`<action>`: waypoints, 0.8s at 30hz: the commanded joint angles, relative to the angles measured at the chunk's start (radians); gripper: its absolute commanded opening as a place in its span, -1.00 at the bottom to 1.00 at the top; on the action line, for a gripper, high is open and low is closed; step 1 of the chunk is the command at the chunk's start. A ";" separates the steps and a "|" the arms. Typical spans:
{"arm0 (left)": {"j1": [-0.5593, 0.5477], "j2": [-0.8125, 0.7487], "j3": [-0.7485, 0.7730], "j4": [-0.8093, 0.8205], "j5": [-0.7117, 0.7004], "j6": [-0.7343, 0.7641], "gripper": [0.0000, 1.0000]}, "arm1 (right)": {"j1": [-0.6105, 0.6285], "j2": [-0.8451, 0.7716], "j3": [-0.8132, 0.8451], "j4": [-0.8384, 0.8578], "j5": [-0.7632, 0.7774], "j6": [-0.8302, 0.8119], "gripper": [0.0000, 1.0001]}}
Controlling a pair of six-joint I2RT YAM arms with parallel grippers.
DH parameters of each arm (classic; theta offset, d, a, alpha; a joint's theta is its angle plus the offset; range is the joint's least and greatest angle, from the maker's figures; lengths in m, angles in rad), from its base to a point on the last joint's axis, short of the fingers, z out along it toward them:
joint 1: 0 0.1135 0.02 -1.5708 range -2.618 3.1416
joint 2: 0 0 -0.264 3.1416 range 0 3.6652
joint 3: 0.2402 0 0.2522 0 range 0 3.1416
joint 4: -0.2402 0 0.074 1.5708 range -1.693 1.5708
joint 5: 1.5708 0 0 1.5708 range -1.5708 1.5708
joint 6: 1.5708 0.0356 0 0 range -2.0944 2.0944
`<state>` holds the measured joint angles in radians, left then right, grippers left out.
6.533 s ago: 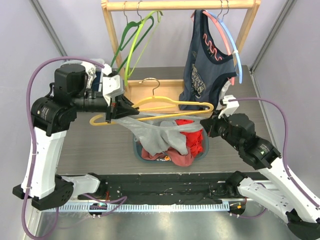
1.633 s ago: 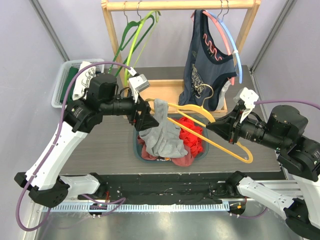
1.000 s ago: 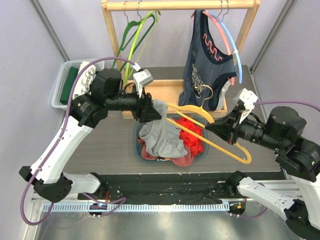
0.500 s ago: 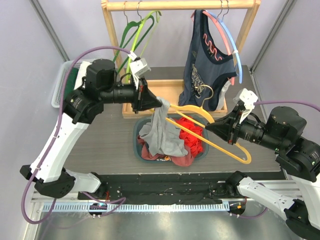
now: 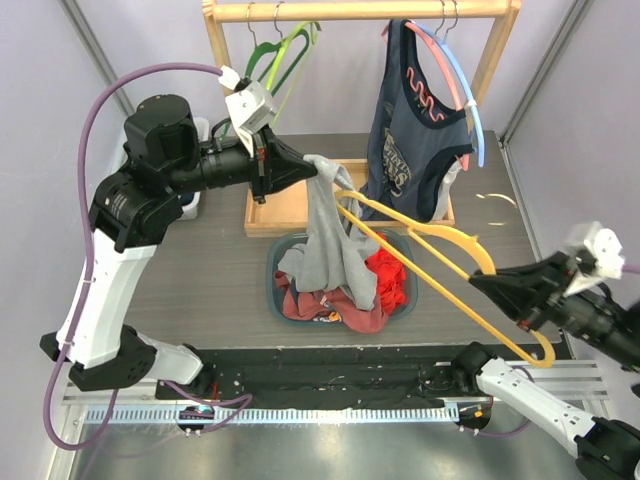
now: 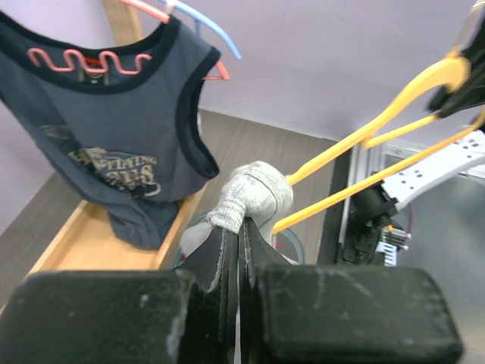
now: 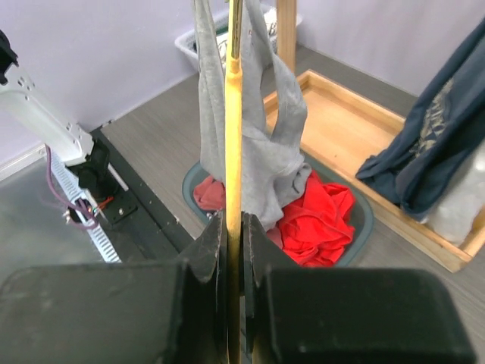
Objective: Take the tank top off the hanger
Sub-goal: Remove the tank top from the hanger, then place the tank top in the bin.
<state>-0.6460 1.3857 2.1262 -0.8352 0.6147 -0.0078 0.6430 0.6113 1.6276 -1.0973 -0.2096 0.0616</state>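
Observation:
The grey tank top (image 5: 332,235) hangs from my left gripper (image 5: 308,166), which is shut on its bunched strap (image 6: 254,193) above the basket. Its lower part drapes into the basket. The yellow hanger (image 5: 440,262) slants from the top's upper part down to the front right. Its far end still sits inside the grey fabric (image 7: 254,155). My right gripper (image 5: 484,283) is shut on the hanger's bar (image 7: 234,114) near the front right. In the right wrist view grey cloth shows on both sides of the bar.
A grey-blue basket (image 5: 405,303) holds red clothes (image 5: 388,278). Behind it stands a wooden tray (image 5: 285,208) under the wooden rack (image 5: 350,10), which carries green hangers (image 5: 268,70) and a navy tank top (image 5: 410,140) on pink and blue hangers.
My left gripper has risen and drawn back, lifting the grey top out of the basket. My right gripper has pulled the hanger toward the front right, sliding it partway out of the top.

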 commanded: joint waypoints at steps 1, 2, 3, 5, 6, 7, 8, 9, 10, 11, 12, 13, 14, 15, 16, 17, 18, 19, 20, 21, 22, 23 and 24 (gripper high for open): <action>0.002 0.018 0.023 0.051 -0.111 0.026 -1.00 | -0.003 -0.039 0.073 -0.050 0.099 0.024 -0.98; 0.002 0.021 0.024 0.056 -0.112 0.022 -0.99 | -0.005 -0.045 0.078 -0.059 0.107 0.027 -0.98; 0.000 0.027 0.028 0.061 -0.101 0.022 -0.99 | -0.003 -0.053 0.080 -0.062 0.119 0.029 -0.98; 0.000 0.036 0.040 0.061 -0.055 0.012 -1.00 | -0.003 -0.053 0.083 -0.072 0.124 0.030 -0.98; -0.001 0.044 0.038 0.062 -0.038 0.012 -1.00 | -0.003 -0.053 0.084 -0.075 0.128 0.030 -0.98; -0.010 0.047 0.037 0.062 -0.020 0.012 -0.99 | -0.003 -0.051 0.084 -0.078 0.142 0.030 -0.98; -0.018 0.050 0.040 0.053 0.020 0.014 -1.00 | -0.003 -0.053 0.084 -0.079 0.145 0.029 -0.98; -0.029 0.059 0.046 0.045 0.045 0.012 -0.99 | -0.003 -0.051 0.084 -0.078 0.150 0.027 -0.98; -0.053 0.062 0.057 0.038 0.063 0.018 -1.00 | -0.003 -0.053 0.080 -0.078 0.160 0.027 -0.98; -0.069 0.071 0.069 0.018 0.109 0.044 -1.00 | -0.003 -0.048 0.075 -0.072 0.165 0.027 -0.98; -0.082 0.076 0.104 0.007 0.135 0.060 -1.00 | -0.003 -0.048 0.071 -0.069 0.173 0.026 -0.98; -0.108 0.085 0.118 -0.005 0.157 0.072 -1.00 | -0.003 -0.042 0.054 -0.062 0.194 0.021 -0.98; -0.118 0.087 0.132 -0.025 0.183 0.080 -1.00 | -0.003 -0.039 0.043 -0.050 0.205 0.021 -0.98; -0.127 0.087 0.139 -0.031 0.209 0.091 -1.00 | -0.003 -0.038 0.031 -0.041 0.237 0.020 -0.98; -0.138 0.082 0.140 -0.034 0.218 0.097 -0.99 | -0.003 -0.035 0.006 -0.033 0.251 0.017 -0.98; -0.147 0.079 0.140 -0.045 0.223 0.103 -1.00 | -0.003 -0.027 -0.003 -0.018 0.260 0.014 -0.98; -0.149 0.078 0.146 -0.053 0.226 0.115 -1.00 | -0.003 -0.021 -0.015 -0.012 0.260 0.009 -0.98; -0.149 0.076 0.147 -0.057 0.226 0.123 -1.00 | -0.005 -0.016 -0.041 -0.004 0.256 0.003 -0.98; -0.147 0.072 0.152 -0.071 0.224 0.133 -1.00 | -0.002 -0.007 -0.060 0.014 0.251 -0.003 -0.98; -0.149 0.070 0.158 -0.077 0.223 0.141 -1.00 | -0.003 -0.002 -0.078 0.023 0.243 -0.005 -0.98; -0.149 0.069 0.166 -0.082 0.217 0.147 -1.00 | -0.003 0.002 -0.109 0.034 0.233 -0.005 -0.98; -0.149 0.064 0.169 -0.088 0.214 0.152 -1.00 | -0.003 0.010 -0.121 0.054 0.222 -0.005 -0.98; -0.149 0.062 0.167 -0.090 0.204 0.154 -1.00 | -0.003 0.018 -0.135 0.062 0.167 -0.002 -0.98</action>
<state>-0.7929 1.4773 2.2578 -0.9108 0.7982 0.1074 0.6430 0.5785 1.5421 -1.1522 0.0097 0.0734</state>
